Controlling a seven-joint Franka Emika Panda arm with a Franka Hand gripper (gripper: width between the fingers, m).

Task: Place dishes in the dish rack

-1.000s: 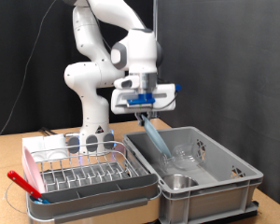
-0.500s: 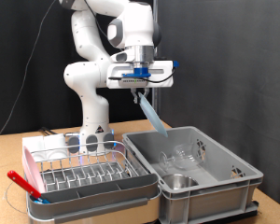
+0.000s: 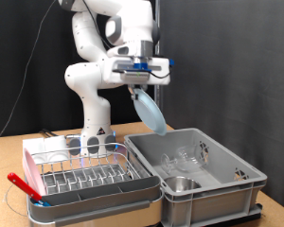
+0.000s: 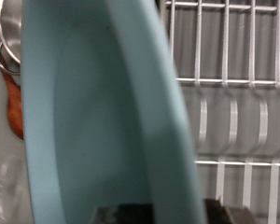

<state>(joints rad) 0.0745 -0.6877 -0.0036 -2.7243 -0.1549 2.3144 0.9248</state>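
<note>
The end effector (image 3: 139, 87) hangs high above the two bins, closed on the rim of a pale blue plate (image 3: 150, 112). The plate dangles edge-down and tilted, its lower end pointing at the crate (image 3: 227, 184) on the exterior view's right. Gripped by the rim like that, it hangs thin and upright, which I'd judge suits the narrow slots of a rack better than carrying it flat would. In the wrist view the plate (image 4: 93, 121) fills most of the picture: smooth, matte, plastic-looking, with a gently curved edge, and the dark fingertips (image 4: 121, 213) just show at its rim.

The rack (image 3: 85, 175) sits low on the exterior view's left, a silvery wire grid on a grey tray with a grey trough along its front. Its wires (image 4: 229, 112) show behind the plate in the wrist view, so the hand looks to be somewhere over it. Something white seems to stand at the rack's back, though it is hard to make out.

The crate is deep grey plastic. A shiny steel bowl (image 3: 183, 183) rests in it near the front, with a clear wine glass behind. A red-handled utensil (image 3: 22, 184) stands in the trough at the rack's front left.
</note>
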